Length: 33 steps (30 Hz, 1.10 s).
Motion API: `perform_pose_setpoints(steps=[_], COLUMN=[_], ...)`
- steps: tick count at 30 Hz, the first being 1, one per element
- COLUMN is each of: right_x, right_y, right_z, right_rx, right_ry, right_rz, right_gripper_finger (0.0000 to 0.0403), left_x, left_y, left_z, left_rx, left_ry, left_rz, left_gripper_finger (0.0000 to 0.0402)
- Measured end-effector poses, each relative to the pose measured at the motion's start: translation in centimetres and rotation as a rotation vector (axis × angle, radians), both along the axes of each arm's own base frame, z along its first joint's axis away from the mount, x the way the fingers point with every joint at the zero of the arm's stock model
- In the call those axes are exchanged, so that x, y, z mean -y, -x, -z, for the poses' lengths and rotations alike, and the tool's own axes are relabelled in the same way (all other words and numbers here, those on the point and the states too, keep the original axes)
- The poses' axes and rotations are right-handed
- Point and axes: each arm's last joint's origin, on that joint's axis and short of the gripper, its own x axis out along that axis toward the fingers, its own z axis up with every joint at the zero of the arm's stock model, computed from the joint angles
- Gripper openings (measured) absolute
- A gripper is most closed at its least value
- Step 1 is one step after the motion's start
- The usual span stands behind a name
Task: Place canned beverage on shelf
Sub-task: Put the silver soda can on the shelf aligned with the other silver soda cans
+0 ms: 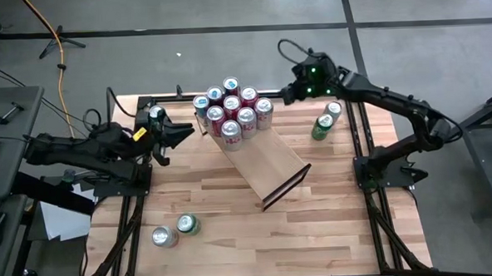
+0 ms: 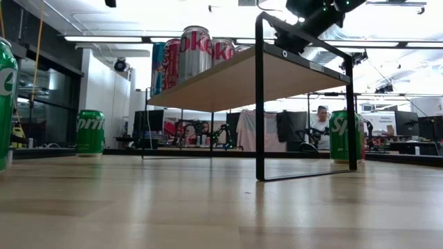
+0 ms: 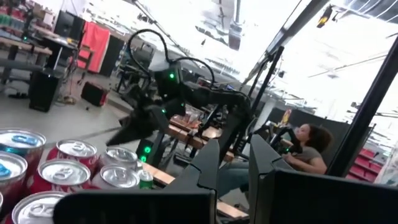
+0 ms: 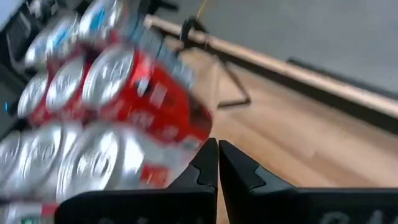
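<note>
Where labels show, Coke cans (image 2: 196, 52), Sprite can (image 2: 90, 131)

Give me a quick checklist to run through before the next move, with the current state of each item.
1. Shelf has bare plank free: ok.
2. Cans on the shelf standing upright: ok.
3. Right gripper empty, fingers shut: ok, must open before a pick.
4. Left gripper empty, shut, beside the cluster: ok.
5. Loose cans upright near the right arm: ok.
6. Two front cans reachable: cannot tell.
</note>
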Motion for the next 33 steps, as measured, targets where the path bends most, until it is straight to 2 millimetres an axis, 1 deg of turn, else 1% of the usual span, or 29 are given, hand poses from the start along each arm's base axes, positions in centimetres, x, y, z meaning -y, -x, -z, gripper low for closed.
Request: perform_pose_setpoints(steps=[4, 7, 9, 20, 27, 31, 33], right_x=[-2.2, -3.4, -3.7, -4.4, -4.4, -4.4, -3.7], right_y=[-1.5, -2.2, -2.3, -2.8, -3.0, -3.0, -2.8], right_z=[0.2, 0.2, 0.3, 0.2, 0.1, 0.1, -0.1], right_rx=[-0.024, -0.051, -0.068, -0.047, -0.013, -0.018, -0.008], right_ry=[0.012, 0.058, 0.068, 0.059, 0.036, 0.053, 0.071], right_rz=[-0.055, -0.031, -0.002, -0.006, -0.026, -0.034, -0.001], right_gripper_finger=[0.0, 0.0, 0.0, 0.0, 0.0, 0.0, 0.0], left_x=[0.0, 0.0, 0.0, 0.0, 0.0, 0.0, 0.0], left_y=[0.0, 0.0, 0.0, 0.0, 0.0, 0.0, 0.0], left_z=[-0.2, -0.3, -0.3, -0.3, -0.3, -0.3, -0.3], left_rx=[0.019, 0.02, 0.025, 0.019, 0.019, 0.02, 0.021], left_ry=[-0.026, -0.048, -0.053, -0.068, -0.068, -0.064, -0.06], left_rz=[-0.008, -0.016, -0.018, -0.026, -0.026, -0.026, -0.027], left_gripper_finger=[0.0, 0.0, 0.0, 0.0, 0.0, 0.0, 0.0])
